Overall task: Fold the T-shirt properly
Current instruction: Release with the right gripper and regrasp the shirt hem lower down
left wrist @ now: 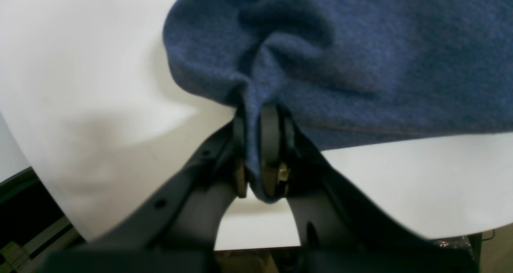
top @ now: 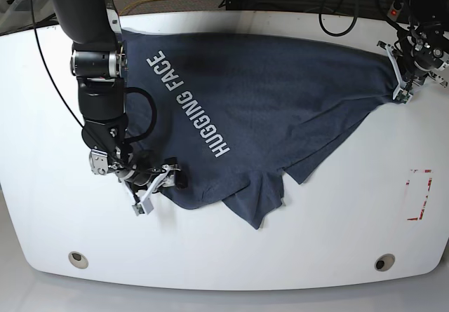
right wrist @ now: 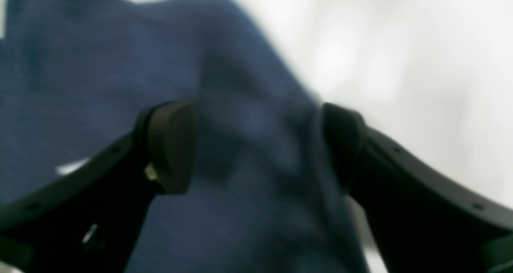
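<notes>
Two tools work the T-shirt (top: 266, 95), which lies spread and rumpled on the white surface (top: 42, 214), print side up. My left tool (left wrist: 256, 152) is clamped on a pinch of fabric at the far edge, the cloth gathered between its pads. My right tool (right wrist: 256, 144) has its jaws apart, straddling the near edge of the shirt without gripping it.

Risks, as I judge them:
- If the right tool closes on one layer only, the fold drags crooked.
- If the left pinch slips under tension, the corner drops and the shirt bunches.
- If the loose flap near the front edge is left as it lies, it may tuck under the fold.

White capitals on the shirt read "HUGGING FACE". A red outline is marked on the surface; no text is legible there.
</notes>
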`<act>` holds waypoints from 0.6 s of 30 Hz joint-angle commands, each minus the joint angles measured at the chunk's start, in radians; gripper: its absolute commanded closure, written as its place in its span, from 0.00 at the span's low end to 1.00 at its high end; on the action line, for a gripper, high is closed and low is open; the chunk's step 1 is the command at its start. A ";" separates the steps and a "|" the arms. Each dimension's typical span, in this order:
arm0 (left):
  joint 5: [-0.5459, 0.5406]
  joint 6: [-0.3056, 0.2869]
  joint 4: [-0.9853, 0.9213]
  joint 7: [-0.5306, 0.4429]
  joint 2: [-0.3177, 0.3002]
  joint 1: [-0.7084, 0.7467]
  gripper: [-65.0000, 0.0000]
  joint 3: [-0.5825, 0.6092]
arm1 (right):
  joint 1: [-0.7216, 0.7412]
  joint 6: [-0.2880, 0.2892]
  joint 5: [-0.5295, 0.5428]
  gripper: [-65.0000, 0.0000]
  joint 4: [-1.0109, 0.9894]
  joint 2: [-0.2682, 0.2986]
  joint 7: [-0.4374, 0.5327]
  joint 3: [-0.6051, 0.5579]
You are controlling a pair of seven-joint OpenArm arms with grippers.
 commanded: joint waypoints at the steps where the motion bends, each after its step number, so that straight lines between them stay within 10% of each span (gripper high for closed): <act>1: -0.001 -0.001 0.018 -0.011 -0.018 -0.004 1.00 -0.008 | 0.004 0.003 -0.030 0.29 0.005 -0.003 -0.014 0.001; 6: -0.001 -0.001 0.015 -0.011 -0.018 -0.004 1.00 -0.010 | -0.001 0.002 -0.066 0.32 0.005 -0.018 -0.008 0.001; 14: 0.001 0.002 0.010 -0.011 -0.018 -0.010 1.00 -0.008 | 0.004 0.008 -0.072 1.00 0.009 -0.020 0.024 -0.005; 18: 0.001 0.004 0.012 -0.011 -0.020 -0.010 1.00 -0.002 | 0.022 0.009 -0.087 1.00 0.009 -0.018 0.024 -0.006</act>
